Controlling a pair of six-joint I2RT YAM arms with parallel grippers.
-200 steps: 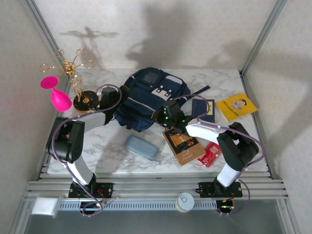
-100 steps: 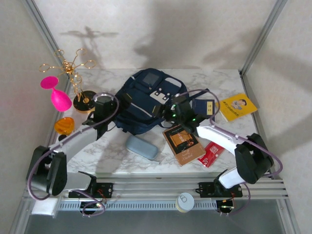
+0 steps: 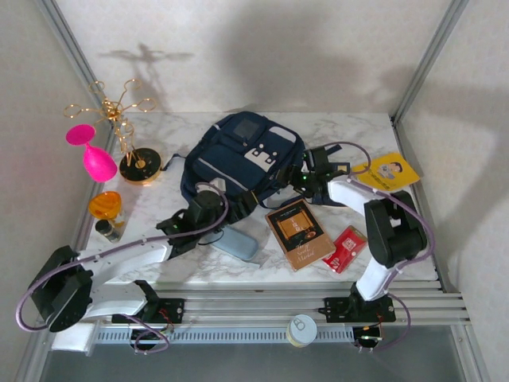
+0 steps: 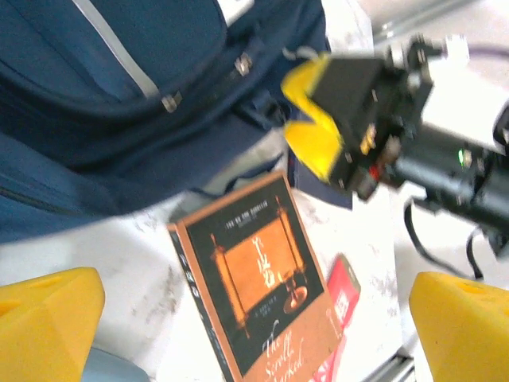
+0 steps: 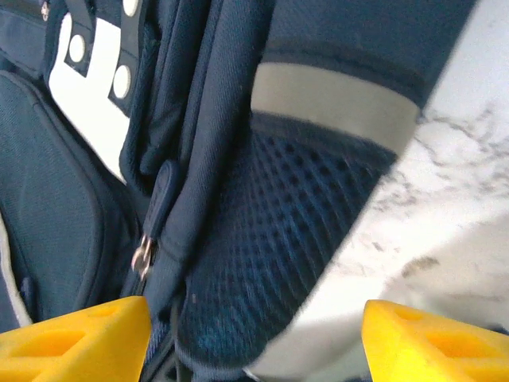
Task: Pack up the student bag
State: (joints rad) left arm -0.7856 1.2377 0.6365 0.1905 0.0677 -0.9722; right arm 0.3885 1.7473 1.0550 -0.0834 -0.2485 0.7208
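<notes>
directly before the right hand (image 5: 254, 342) lies the student bag (image 5: 199, 159).

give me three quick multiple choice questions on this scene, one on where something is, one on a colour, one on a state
1. Where is the brown book?
A) flat on the table beside the student bag
B) inside the bag
C) held in the air

2. What colour is the booklet near the table's right edge?
A) green
B) yellow
C) white

3. How do the left gripper fingers stand?
A) shut on the book
B) shut on a strap
C) wide apart, empty

Answers: 1 A, the top view shows it lying on the marble by the bag. 2 B, its cover is yellow. 3 C, the left wrist view shows both fingers far apart with nothing between.
</notes>
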